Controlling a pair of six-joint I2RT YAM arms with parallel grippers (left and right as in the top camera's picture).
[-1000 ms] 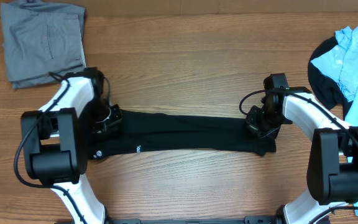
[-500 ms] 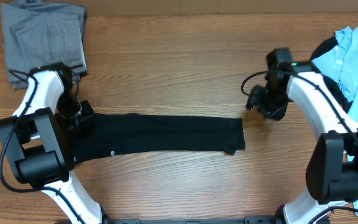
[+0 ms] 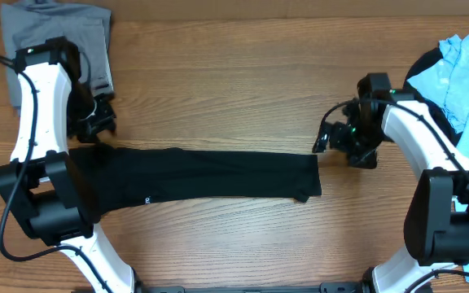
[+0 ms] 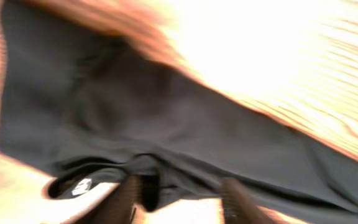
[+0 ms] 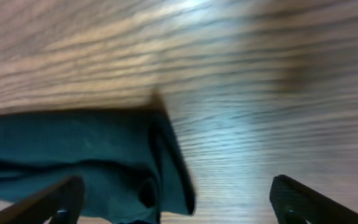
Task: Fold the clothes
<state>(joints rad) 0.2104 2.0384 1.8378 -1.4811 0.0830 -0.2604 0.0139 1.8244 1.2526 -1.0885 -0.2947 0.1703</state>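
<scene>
Wooden table (image 3: 218, 89) carries a black shirt (image 3: 210, 175) folded into 1 long strip — left gripper (image 3: 96, 128) and right gripper (image 3: 322, 142) both parted, empty, near its ends.

Bare table (image 3: 234, 98) beyond the black shirt (image 3: 210, 175) is free to cross, bounded by grey trousers (image 3: 55, 53) far-left and light blue T-shirt (image 3: 466, 73) far-right. Near-side strip is free too, pinched at both ends by left arm (image 3: 35, 122) and right arm (image 3: 418, 138).

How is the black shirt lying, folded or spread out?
Folded: the black shirt lies as one long narrow band on the table, with doubled layers showing at its right end.
</scene>
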